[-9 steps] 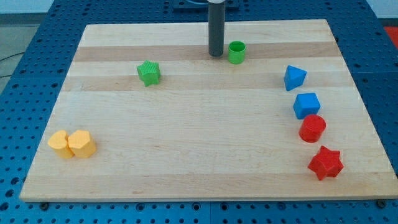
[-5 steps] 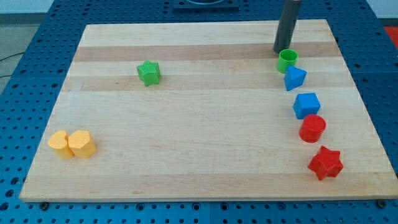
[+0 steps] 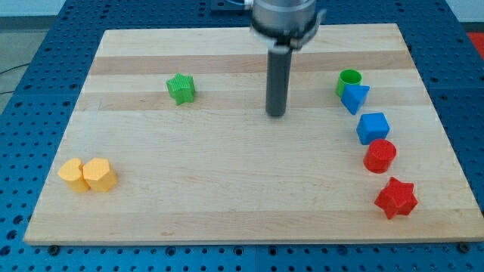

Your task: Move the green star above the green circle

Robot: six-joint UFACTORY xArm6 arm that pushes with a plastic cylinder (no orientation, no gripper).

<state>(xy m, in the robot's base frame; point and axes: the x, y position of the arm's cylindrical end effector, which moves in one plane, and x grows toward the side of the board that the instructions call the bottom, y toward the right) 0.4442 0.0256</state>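
Observation:
The green star [image 3: 181,88] lies on the wooden board at the upper left of centre. The green circle [image 3: 349,80] sits at the view's upper right, touching the blue triangular block [image 3: 355,98] just below it. My tip [image 3: 276,114] is near the middle of the board, between the two green blocks, well to the right of the star and left of the circle. It touches no block.
A blue cube [image 3: 373,127], a red cylinder [image 3: 380,156] and a red star [image 3: 396,198] run down the view's right side. Two yellow blocks [image 3: 88,174] sit side by side at the lower left. The board's edge [image 3: 249,240] borders a blue pegboard.
The tip pushed the green circle from top centre to the right, against the blue triangle, which shifted a little. The tip then moved left and down to the board's middle. The star stayed put.

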